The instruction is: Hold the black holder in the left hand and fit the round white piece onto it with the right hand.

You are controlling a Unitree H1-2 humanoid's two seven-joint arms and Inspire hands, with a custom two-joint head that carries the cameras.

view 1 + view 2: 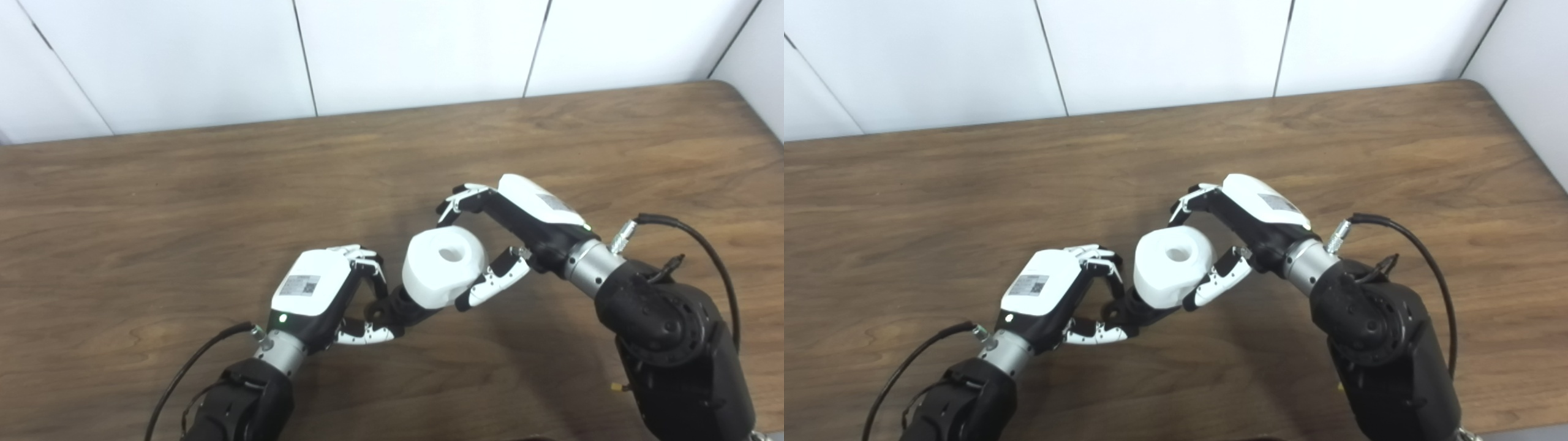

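the brown wooden surface (pixel 184 196) fills most of the view, backed by a white panelled wall (pixel 416 49) with dark seams. over its middle the right hand (pixel 520 223) has its fingers (pixel 456 199) and thumb apart around the white roll (pixel 444 266), the thumb lying against its side. the roll sits on the upper end of the black holder (pixel 404 306), its centre hole facing up and slightly away. the holder's long axis slants from lower left up to the right into the roll. the left hand (pixel 324 294) is clamped on the holder's lower end.
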